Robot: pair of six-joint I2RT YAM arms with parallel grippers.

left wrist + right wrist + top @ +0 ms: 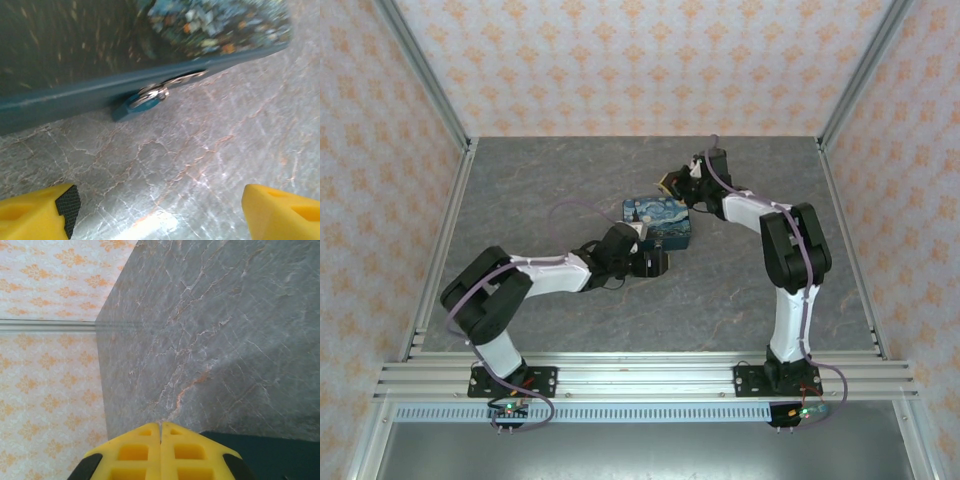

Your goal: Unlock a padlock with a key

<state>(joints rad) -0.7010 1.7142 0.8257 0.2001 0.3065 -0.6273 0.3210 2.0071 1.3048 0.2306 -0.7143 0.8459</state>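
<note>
The padlock hangs from the tin's latch. The latch is a thin pale metal piece on the front side of the starry-night tin (75, 55), with the padlock's shackle through it. The padlock's small blue body hangs by the shackle, jutting from the tin's edge over the grey marbled counter.

The left end effector (159, 210) is wide. In the left wrist view its two yellow fingers (35, 215) stand at the bottom corners, well apart, with bare counter between them. It holds nothing and touches neither the padlock nor the tin. The padlock lies ahead of the gap, roughly on its centre line, near but apart. In the top view this end effector sits low at the tin's near side, pointing at its near edge.

The right end effector (160, 437) is closed, its yellow fingers pressed flat together with nothing between them. In the top view it hovers by the tin's far right corner, across the tin from the padlock; whether it touches the tin I cannot tell. Its wrist view looks over bare counter to the orange-patterned wall (45, 390).
</note>
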